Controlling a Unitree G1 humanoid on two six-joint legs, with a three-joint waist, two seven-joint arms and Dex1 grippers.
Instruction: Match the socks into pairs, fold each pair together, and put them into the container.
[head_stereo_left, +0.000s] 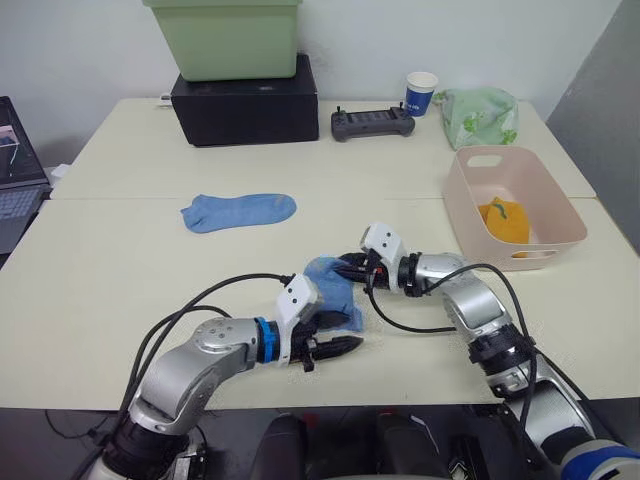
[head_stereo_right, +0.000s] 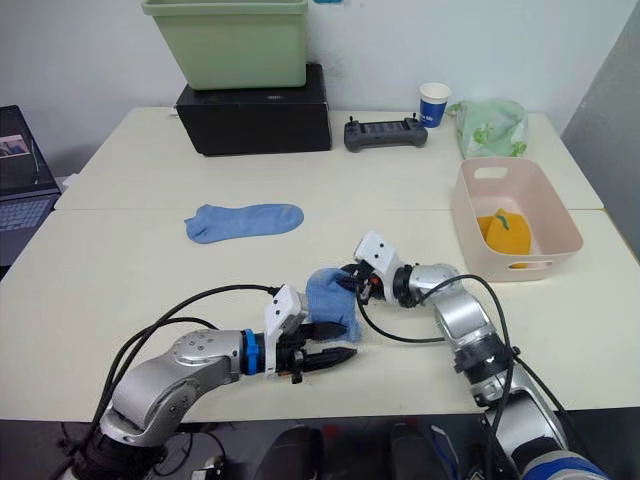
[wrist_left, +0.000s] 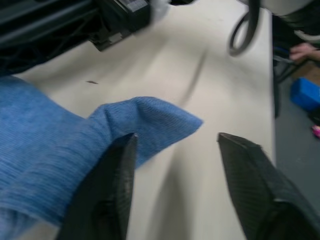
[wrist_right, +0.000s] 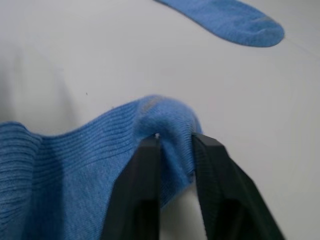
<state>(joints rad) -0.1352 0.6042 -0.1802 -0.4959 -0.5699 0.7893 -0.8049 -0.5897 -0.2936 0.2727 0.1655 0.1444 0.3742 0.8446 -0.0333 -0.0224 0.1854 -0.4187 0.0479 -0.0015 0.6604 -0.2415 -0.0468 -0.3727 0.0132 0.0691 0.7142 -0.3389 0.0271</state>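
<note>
You are looking at a big pale table (head_stereo_left: 120, 270) with a thin line running across it. One blue sock (head_stereo_left: 238, 211) lies flat near the middle. A second, bunched blue sock (head_stereo_left: 331, 285) sits closer to you. On the right side rests the pink basket (head_stereo_left: 470, 222). Along the far edge you see a black box (head_stereo_left: 245, 104), a black controller (head_stereo_left: 372, 123), a paper cup (head_stereo_left: 421, 93) and a green bag (head_stereo_left: 478, 116). A laptop (head_stereo_left: 18, 195) shows at the left edge.
</note>
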